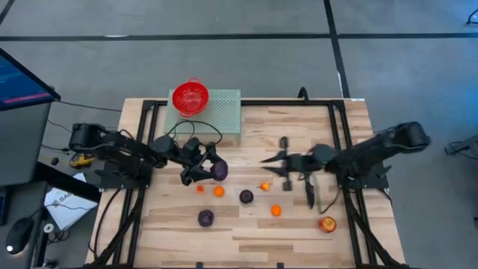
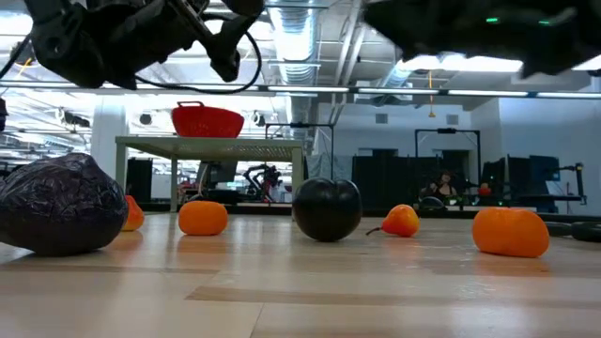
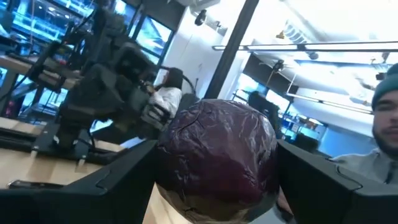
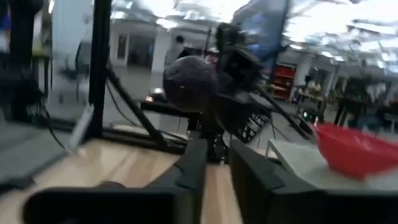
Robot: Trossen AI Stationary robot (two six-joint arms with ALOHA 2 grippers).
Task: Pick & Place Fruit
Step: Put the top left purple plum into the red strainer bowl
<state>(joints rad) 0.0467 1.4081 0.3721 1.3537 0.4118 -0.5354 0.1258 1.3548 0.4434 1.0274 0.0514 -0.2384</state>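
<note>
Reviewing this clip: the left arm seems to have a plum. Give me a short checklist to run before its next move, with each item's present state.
1. Left gripper holds a purple plum: ok, the plum sits between its fingers in the left wrist view.
2. Plum lifted off the table: ok.
3. Red bowl upright on the green stand: ok.
4. Right gripper clear of the left: ok, a gap separates them.
5. Right gripper empty: ok, nothing between its fingers.
6. Loose fruit away from the bowl: ok.
</note>
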